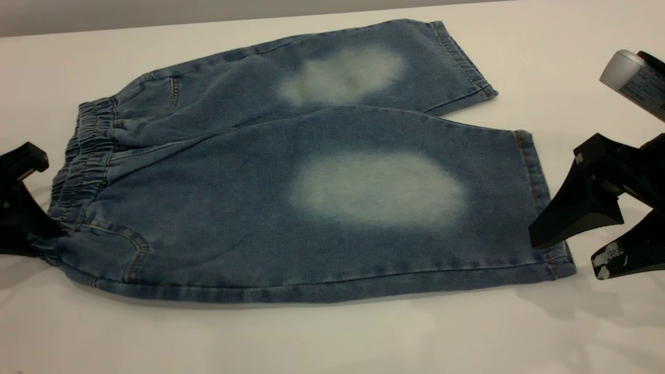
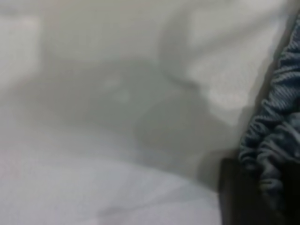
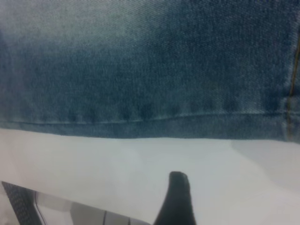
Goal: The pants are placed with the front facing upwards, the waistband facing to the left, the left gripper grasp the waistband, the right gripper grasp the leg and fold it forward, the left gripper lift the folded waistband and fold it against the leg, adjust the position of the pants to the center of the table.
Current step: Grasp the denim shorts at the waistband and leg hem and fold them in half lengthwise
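Observation:
The blue denim pants lie flat on the white table, pale thigh patches up and the gathered waistband at the left. My left gripper sits at the waistband's near corner, shut on it. In the left wrist view the ruched waistband runs down between dark fingers. My right gripper stands open at the hem of the near leg; one finger overlaps the hem and the white-scuffed one rests just off it. The right wrist view shows the leg beyond a black fingertip.
The far leg reaches toward the table's back edge, with a grey wall behind. A silver cylinder of the right arm hangs above the table at the right. Bare tabletop lies in front of the pants.

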Controlling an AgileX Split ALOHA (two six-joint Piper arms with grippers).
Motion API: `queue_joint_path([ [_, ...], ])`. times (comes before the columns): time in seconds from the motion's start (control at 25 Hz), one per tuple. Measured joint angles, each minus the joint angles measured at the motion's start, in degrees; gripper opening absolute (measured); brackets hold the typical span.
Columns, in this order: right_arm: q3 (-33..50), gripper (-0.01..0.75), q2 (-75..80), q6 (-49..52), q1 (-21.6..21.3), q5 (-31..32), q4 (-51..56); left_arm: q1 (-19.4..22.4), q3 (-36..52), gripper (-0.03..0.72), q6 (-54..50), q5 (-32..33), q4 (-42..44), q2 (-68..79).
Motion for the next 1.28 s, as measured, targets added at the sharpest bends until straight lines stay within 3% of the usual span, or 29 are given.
queue_joint_path([
  [0.08, 0.0, 0.525, 0.0, 0.0, 0.0, 0.0, 0.1, 0.0, 0.0, 0.104, -0.1, 0.0, 0.0, 0.0],
  [0.6, -0.1, 0.525, 1.5, 4.2, -0.1, -2.1, 0.7, 0.0, 0.0, 0.104, -0.2, 3.1, 0.3, -5.9],
  [1.28, -2.9, 0.525, 9.4, -0.5, -0.1, -1.0, 5.5, 0.0, 0.0, 0.104, -0.2, 5.0, 0.2, -7.3],
])
